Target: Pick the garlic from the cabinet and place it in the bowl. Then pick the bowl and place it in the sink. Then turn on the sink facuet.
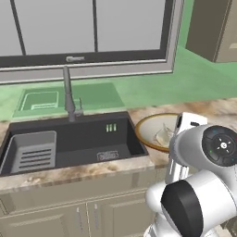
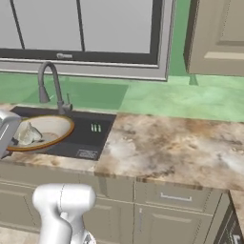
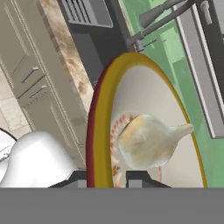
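The bowl (image 3: 99, 131), dark red outside with a yellow rim and cream inside, has its near rim between the two dark tips of my gripper (image 3: 116, 176), which is shut on it. The pale garlic (image 3: 148, 141) lies inside the bowl, its pointed tip to the right. In the left base view the bowl (image 1: 149, 131) with the garlic (image 1: 164, 136) sits just right of the dark sink (image 1: 83, 136), partly hidden by my arm. In the right base view the bowl (image 2: 47, 127) overlaps the sink (image 2: 93, 133). The sink facuet (image 1: 69, 95) rises behind the basin.
A grey ribbed rack (image 1: 33, 150) lies in the sink's left part. Marbled counter (image 2: 176, 147) stretches to the right. The beige wall cabinet (image 2: 217, 35) hangs at upper right. A window (image 1: 88, 28) runs behind the faucet (image 2: 50, 81). Drawer fronts (image 2: 174, 198) sit below the counter.
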### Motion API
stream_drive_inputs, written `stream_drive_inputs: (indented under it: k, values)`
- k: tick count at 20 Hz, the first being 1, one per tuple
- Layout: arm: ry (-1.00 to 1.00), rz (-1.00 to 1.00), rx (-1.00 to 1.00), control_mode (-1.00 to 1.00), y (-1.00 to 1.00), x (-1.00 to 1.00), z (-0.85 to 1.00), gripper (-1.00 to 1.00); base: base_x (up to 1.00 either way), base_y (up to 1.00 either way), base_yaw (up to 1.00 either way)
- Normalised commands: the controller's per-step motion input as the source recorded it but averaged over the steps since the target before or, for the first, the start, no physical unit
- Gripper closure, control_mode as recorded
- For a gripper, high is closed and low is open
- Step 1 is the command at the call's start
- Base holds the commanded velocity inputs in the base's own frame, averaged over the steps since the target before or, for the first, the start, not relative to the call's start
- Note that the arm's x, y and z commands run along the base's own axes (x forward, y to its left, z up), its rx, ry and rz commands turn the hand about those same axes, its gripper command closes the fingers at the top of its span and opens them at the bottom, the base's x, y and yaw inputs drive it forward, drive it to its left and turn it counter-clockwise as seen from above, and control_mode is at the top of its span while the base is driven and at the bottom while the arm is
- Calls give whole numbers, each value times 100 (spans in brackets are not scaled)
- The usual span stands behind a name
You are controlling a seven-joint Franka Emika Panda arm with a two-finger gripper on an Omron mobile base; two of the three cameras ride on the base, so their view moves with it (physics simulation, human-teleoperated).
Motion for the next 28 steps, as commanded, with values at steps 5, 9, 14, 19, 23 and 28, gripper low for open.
stream_drive_inputs:
  k: [5,9,14,19,23,28]
  values:
    - [0,0,0,100,0,0,0,100,31,29,-11]
    - [0,0,0,100,0,0,0,100,39,33,-13]
    - [0,0,0,100,0,0,0,100,41,30,-11]
    - [0,0,0,100,0,0,0,100,42,11,-7]
    - [0,0,0,100,0,0,0,100,47,0,-5]
    - [0,0,0,100,0,0,0,100,51,0,-1]
